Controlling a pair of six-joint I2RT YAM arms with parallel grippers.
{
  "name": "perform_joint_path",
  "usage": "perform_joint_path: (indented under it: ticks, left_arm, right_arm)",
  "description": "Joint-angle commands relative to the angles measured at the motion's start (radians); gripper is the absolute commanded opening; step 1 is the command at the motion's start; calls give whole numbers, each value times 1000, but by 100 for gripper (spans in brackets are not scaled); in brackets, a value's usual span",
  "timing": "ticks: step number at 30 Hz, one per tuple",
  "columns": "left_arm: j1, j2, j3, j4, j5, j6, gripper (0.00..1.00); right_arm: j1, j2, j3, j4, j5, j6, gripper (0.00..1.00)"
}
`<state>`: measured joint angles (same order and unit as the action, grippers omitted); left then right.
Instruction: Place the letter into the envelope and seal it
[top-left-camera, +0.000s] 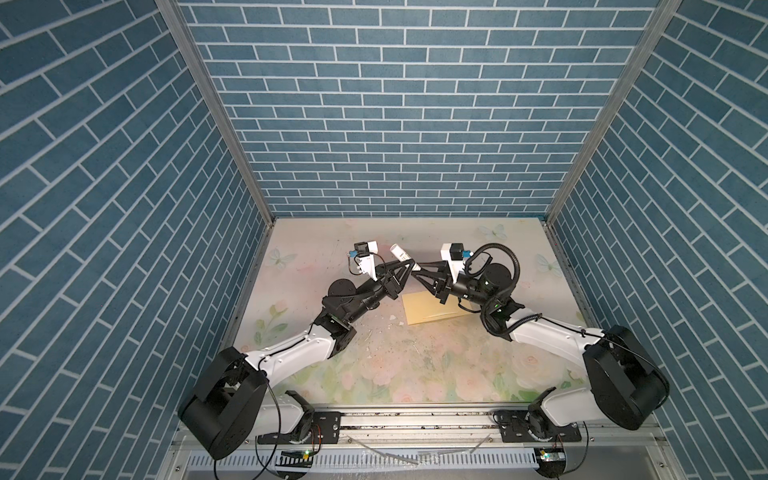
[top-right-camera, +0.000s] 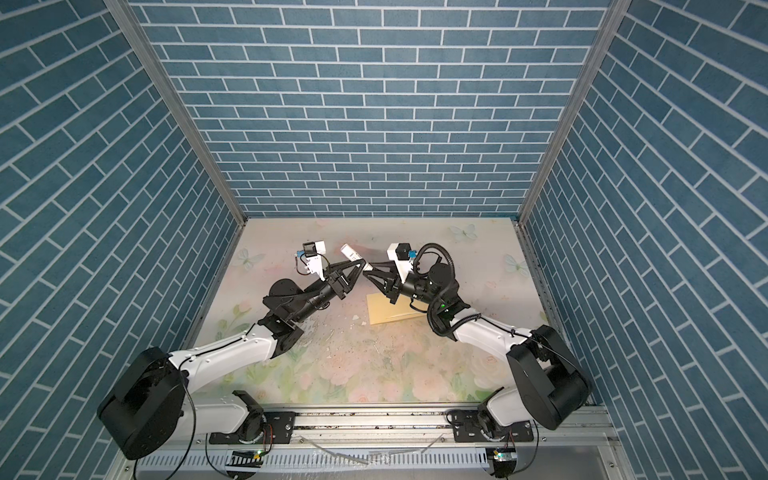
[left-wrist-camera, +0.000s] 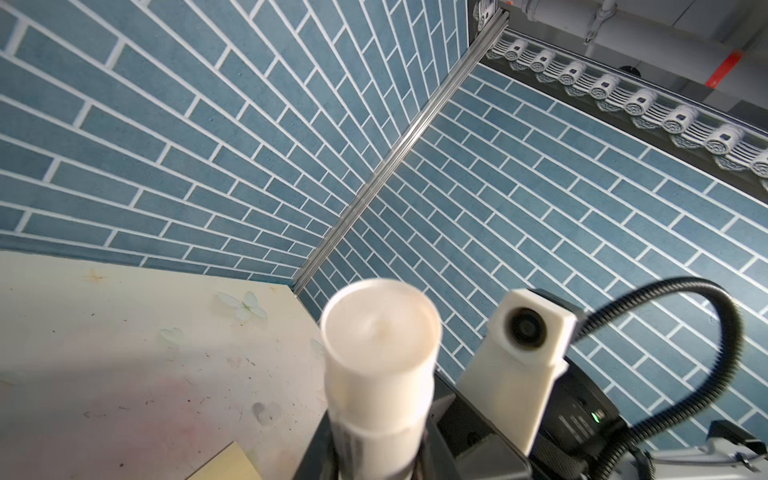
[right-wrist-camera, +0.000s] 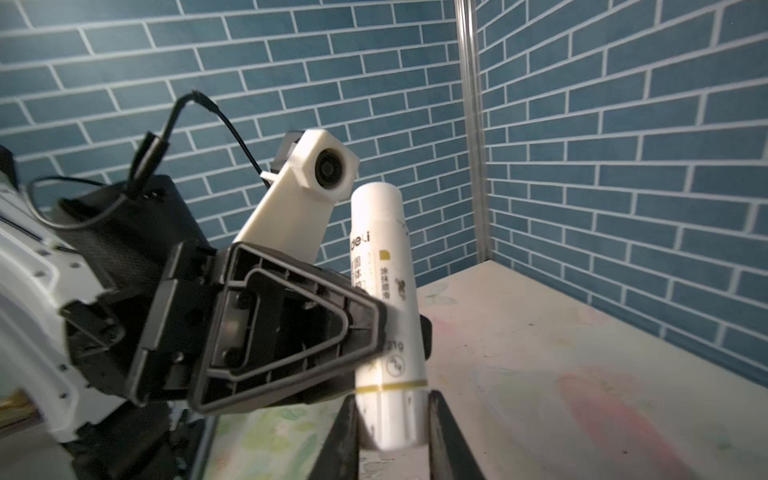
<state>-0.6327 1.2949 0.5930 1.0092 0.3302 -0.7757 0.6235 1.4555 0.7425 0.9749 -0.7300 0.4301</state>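
A white glue stick (top-left-camera: 400, 251) (top-right-camera: 349, 250) is held in the air over the back middle of the table, between both grippers. My left gripper (top-left-camera: 410, 266) (top-right-camera: 363, 264) (left-wrist-camera: 374, 465) is shut on the stick's body (left-wrist-camera: 380, 353). My right gripper (top-left-camera: 416, 268) (top-right-camera: 368, 267) (right-wrist-camera: 392, 399) meets it from the right, its two fingers pressed on the stick's end below the yellow ring (right-wrist-camera: 390, 415). The pale-yellow envelope (top-left-camera: 432, 309) (top-right-camera: 390, 311) (left-wrist-camera: 232, 463) lies flat on the table under the right gripper and wrist. The letter is not in view.
Small white paper scraps (top-left-camera: 392, 318) lie on the floral table top (top-left-camera: 415, 365) next to the envelope's left edge. Blue brick walls (top-left-camera: 395, 124) close in the back and both sides. A metal rail (top-left-camera: 415, 419) runs along the front edge.
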Motion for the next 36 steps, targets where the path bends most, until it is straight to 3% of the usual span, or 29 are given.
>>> perform_joint_path:
  ticks: [1,5,9,12,17,20,25,29,36]
  left_arm:
    - [1,-11,-7,-36,56,70,0]
    - [1,0,-7,-11,56,54,0]
    - [1,10,-6,-16,18,3,0]
    - [0,12,-9,-6,-21,-54,0]
    - [1,14,-15,18,-69,-138,0]
    - [1,21,-16,47,-72,-168,0]
    - [1,37,-14,71,-65,-202,0]
    - [1,40,-15,74,-64,-207,0]
    - [1,44,-15,74,-62,-208,0]
  right_arm:
    - [-53,41,97,170,-155,358,0]
    - [-56,91,118,250,-191,454,4]
    - [-54,73,97,189,-133,360,16]
    - [-40,-2,26,115,11,142,32]
    - [98,-154,-117,12,462,-463,62]
    - [172,-155,-168,86,577,-681,72]
    - [242,-84,-198,230,702,-848,73]
    - [289,-7,-191,367,798,-959,67]
    - [319,58,-159,423,850,-1025,56]
